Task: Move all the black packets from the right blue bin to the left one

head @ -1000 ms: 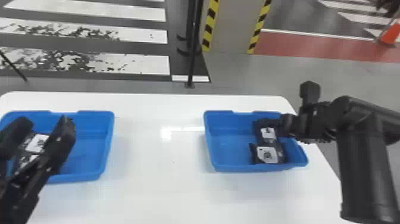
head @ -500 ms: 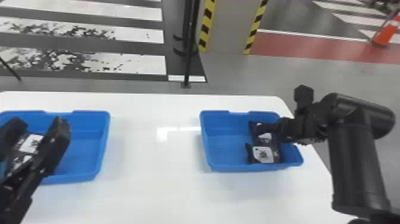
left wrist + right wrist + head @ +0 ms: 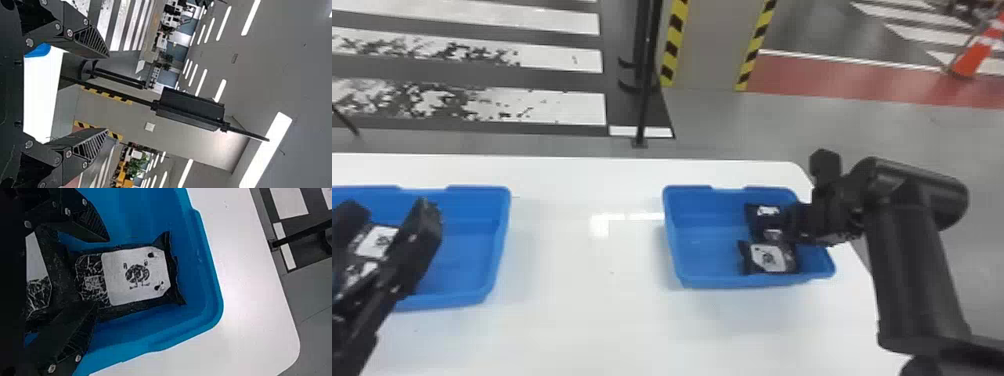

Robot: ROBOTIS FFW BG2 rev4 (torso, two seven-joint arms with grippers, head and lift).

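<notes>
In the head view my left gripper (image 3: pixel 391 215) stands open above the left blue bin (image 3: pixel 464 250), where a black packet (image 3: pixel 376 242) with a white label shows between its fingers. The open left gripper (image 3: pixel 107 92) has nothing between its fingers in its wrist view. My right gripper (image 3: pixel 794 222) is low inside the right blue bin (image 3: pixel 702 245), over two black packets, one farther back (image 3: pixel 763 215) and one nearer (image 3: pixel 769 257). In its wrist view the right gripper (image 3: pixel 102 272) is open around the farther packet (image 3: pixel 137 276); the other packet (image 3: pixel 38 262) lies partly hidden.
Both bins stand on a white table (image 3: pixel 582 300), with a wide stretch of tabletop between them. Behind the table rise a black stand (image 3: pixel 644 100) and a pillar (image 3: pixel 712 45) with striped edges. The right forearm (image 3: pixel 914 270) hangs over the table's right side.
The head view has shifted, so table and bins appear slightly farther left. My right gripper has come down a little toward the packets. The left gripper keeps its place over the left bin.
</notes>
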